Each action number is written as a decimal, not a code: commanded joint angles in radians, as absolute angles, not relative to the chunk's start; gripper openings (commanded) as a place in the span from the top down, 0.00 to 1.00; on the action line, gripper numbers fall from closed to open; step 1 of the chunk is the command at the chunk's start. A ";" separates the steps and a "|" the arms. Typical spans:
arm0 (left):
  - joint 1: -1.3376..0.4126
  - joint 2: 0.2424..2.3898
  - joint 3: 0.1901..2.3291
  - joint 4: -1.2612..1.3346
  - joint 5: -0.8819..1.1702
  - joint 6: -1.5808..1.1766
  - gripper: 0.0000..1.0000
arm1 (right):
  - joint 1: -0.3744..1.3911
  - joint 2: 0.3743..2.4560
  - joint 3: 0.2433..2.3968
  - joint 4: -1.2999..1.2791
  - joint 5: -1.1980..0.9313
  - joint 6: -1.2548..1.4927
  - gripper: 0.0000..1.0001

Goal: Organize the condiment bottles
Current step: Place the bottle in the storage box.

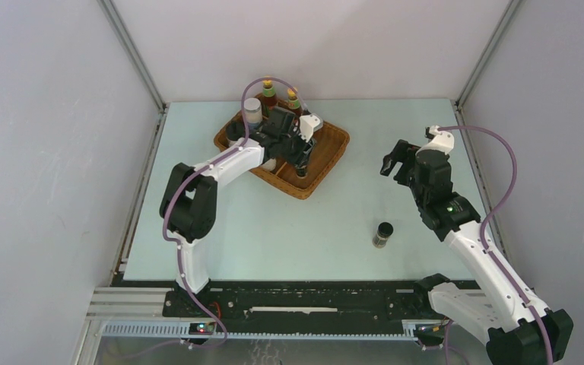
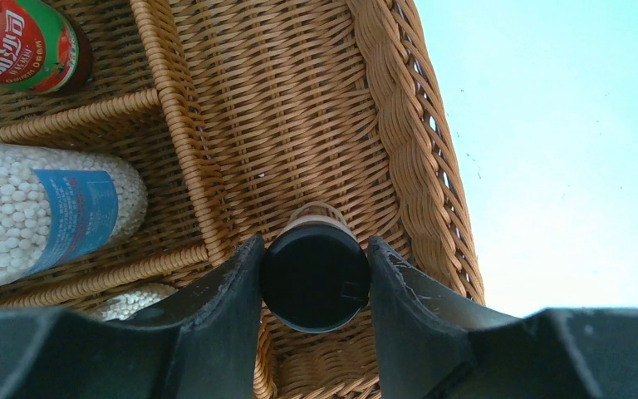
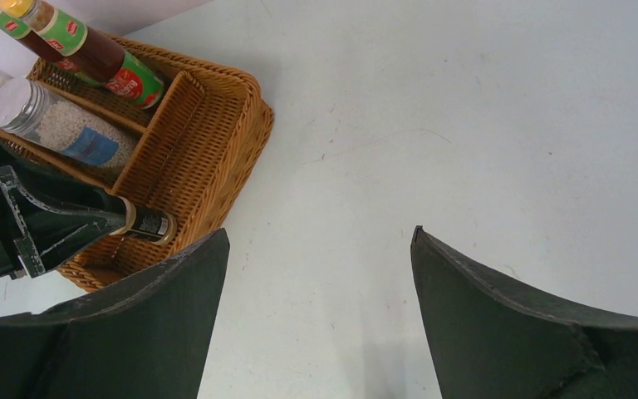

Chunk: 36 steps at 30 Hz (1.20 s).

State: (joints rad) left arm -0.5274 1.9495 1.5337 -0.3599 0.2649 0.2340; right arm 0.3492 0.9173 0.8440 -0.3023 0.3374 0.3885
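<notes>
The black-capped bottle (image 2: 314,283) sits between the fingers of the left gripper (image 2: 316,245), which press against both sides of its cap: a narrow hold on the bottle. It is inside the tray (image 2: 399,125), in the wide compartment along the right rim, just right of a wicker divider (image 2: 187,141). Whether its base rests on the tray floor cannot be told.

In the compartments left of that divider lies a jar (image 2: 41,212) of white grains with a blue label, and part of a second one shows below it. Two sauce bottles (image 1: 268,95) stand side by side at the tray's far corner, next to the silver lid of the jar.

A lone bottle (image 1: 382,234), dark with a black cap, stands upright on the table (image 1: 274,236), well apart from the tray and near the right arm.

The right gripper (image 3: 320,231) hangs over bare table to the right of the tray, jaws wide apart, holding nothing.
</notes>
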 commanded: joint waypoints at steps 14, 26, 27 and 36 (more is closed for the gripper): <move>-0.522 1.942 1.543 -0.338 0.271 0.215 0.43 | 0.360 0.919 0.844 -0.273 0.356 0.380 0.11; -0.522 1.932 1.535 -0.333 0.257 0.206 0.29 | 0.360 0.912 0.844 -0.274 0.357 0.379 0.11; -0.522 1.930 1.534 -0.332 0.255 0.204 0.28 | 0.361 0.912 0.844 -0.275 0.356 0.379 0.11; -0.523 1.887 1.542 -0.324 0.204 0.184 0.23 | 0.361 0.888 0.844 -0.284 0.357 0.369 0.11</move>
State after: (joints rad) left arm -0.5270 1.9495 1.5337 -0.3592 0.2375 0.2085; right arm 0.3550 0.9169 0.8440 -0.3027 0.3386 0.3878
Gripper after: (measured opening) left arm 0.767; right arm 0.889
